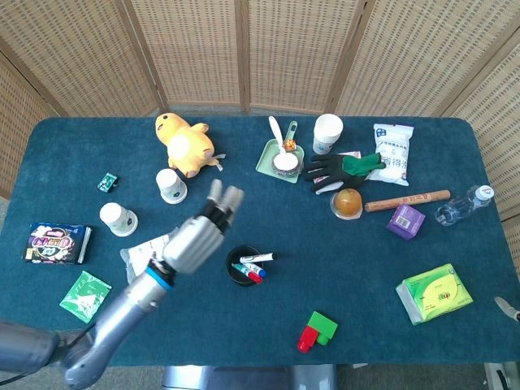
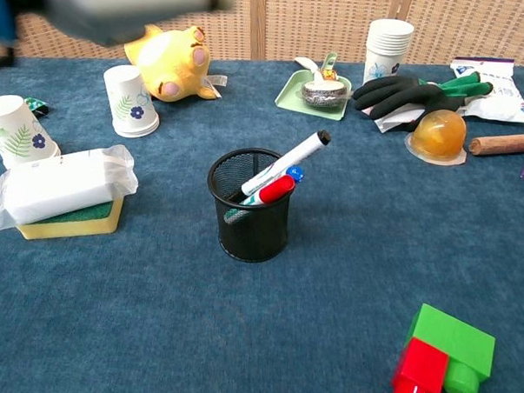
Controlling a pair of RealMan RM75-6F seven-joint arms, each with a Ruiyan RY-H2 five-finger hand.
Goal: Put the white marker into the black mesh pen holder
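Left hand (image 1: 197,236): raised above the desk (image 1: 341,268) at about 10 o'clock from the pen holder, fingers (image 1: 221,199) released and stretched straight, holding nothing; in the chest view only a blurred grey edge shows at the top left.
Paper cups: one with a leaf print (image 2: 11,131) and one with blue flowers (image 2: 130,100) stand mouth-down at the left of the desk; what is under them cannot be seen.
Wrapped sponge pack (image 2: 62,190): lies on the desk at 9 o'clock from the pen holder, well apart from it.
Black mesh pen holder (image 2: 250,212): upright near the middle of the desk, holding three pens.
White marker (image 2: 286,162): inside the holder, leaning toward 2 o'clock, its black-capped end sticking out over the rim.
Red-capped pen (image 2: 268,191): in the same holder, just below the white marker, beside a blue-capped pen (image 2: 295,174).
Green tray (image 2: 312,80): at 12 o'clock, carrying a small foil cup and a spoon.
Stack of white cups (image 2: 389,45): upright at 1 o'clock, behind a black glove (image 2: 401,91).
Right hand (image 1: 507,308): only a sliver shows at the right edge of the head view; I cannot tell how its fingers lie.
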